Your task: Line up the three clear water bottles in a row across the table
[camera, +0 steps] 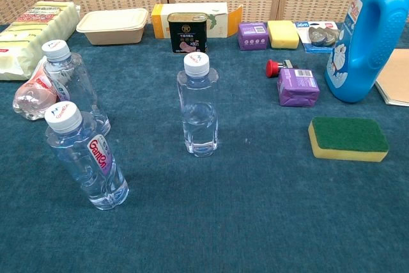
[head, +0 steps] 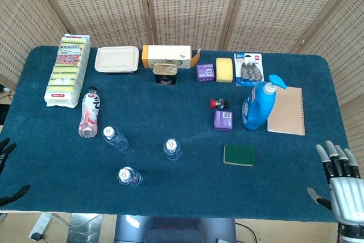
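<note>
Between the two hands, on the blue surface (head: 170, 209), stand three clear bottles, upright and capped: the middle bottle (camera: 199, 105), the near-left bottle (camera: 86, 158) with a red label, and the far-left bottle (camera: 71, 82) just behind it. The right hand (head: 340, 179) hangs at the surface's edge, fingers apart, holding nothing; the left hand (head: 5, 166) shows only dark fingertips, seemingly empty. The bottles look thin-walled, smooth and mostly empty, so likely light, tippy and crushable. A gentle wrap around the waisted mid-body seems safest.
</note>
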Robot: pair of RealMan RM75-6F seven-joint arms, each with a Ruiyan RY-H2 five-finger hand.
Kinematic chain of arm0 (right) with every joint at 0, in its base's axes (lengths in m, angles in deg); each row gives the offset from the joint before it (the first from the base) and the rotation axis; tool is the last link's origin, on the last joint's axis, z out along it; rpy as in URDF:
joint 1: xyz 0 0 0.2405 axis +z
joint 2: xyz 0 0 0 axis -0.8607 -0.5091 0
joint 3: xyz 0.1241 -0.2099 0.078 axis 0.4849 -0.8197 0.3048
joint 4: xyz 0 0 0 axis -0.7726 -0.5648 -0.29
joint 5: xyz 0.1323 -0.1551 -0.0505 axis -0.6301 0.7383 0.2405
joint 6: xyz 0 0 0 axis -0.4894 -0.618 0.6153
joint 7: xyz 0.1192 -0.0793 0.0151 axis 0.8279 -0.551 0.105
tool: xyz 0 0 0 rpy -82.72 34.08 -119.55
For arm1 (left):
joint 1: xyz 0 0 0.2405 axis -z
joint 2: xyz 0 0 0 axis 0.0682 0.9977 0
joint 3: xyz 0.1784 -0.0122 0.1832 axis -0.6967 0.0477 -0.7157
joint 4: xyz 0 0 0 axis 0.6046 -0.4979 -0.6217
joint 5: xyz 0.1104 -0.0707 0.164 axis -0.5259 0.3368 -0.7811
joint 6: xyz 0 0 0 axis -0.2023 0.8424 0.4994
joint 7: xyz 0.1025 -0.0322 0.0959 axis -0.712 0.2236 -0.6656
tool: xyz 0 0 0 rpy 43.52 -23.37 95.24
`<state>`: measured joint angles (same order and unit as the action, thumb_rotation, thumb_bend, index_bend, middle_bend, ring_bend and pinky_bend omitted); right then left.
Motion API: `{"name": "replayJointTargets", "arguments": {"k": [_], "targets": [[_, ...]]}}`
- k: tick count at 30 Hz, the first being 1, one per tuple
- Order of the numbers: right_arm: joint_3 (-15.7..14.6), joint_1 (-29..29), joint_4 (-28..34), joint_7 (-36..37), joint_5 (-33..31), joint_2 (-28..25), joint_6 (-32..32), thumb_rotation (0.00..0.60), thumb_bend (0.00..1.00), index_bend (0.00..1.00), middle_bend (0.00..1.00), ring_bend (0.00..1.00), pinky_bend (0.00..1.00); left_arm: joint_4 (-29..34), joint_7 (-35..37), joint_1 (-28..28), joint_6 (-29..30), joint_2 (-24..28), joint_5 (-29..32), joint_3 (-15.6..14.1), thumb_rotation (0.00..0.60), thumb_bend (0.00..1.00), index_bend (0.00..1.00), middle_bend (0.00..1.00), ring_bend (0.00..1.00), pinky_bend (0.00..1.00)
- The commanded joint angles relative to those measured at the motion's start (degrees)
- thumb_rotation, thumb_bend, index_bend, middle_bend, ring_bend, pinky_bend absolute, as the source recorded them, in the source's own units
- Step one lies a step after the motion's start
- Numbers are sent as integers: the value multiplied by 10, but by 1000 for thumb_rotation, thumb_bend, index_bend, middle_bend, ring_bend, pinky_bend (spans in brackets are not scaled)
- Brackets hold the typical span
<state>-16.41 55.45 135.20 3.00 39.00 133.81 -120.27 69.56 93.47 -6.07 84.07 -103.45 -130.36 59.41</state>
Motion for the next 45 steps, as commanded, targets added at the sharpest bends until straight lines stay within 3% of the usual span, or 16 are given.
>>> {"name": "replayJointTargets", "arguments": {"k": [1,10,17,21,33,38,45], "targets": [[-1,1,-1,4,2,-1,2,600,30,0,0,0,0,-1,-8,-4,7,-2,0,1,600,154,0,0,0,96],[-8,27,-19,43,25,6,37,600,29,0,0,0,89,2,-5,-11,20,-1,-2,2,600,153,0,0,0,96],[-19,127,-81,210,84,31,140,600,22,0,0,0,122,4,1,-12,23,1,-1,4,600,153,0,0,0,97],[-7,172,-106,251,89,49,178,600,21,0,0,0,138,3,4,-14,25,1,-2,4,600,153,0,0,0,97],[25,304,-119,310,63,109,307,600,16,0,0,0,161,2,16,-13,16,4,14,8,600,153,0,0,0,97],[51,361,-119,315,11,136,385,600,17,0,0,0,161,3,18,-12,12,5,18,9,600,153,0,0,0,96],[69,419,-119,376,-44,154,460,600,16,0,0,6,174,6,17,-9,2,6,24,12,600,153,0,0,0,96]]}}
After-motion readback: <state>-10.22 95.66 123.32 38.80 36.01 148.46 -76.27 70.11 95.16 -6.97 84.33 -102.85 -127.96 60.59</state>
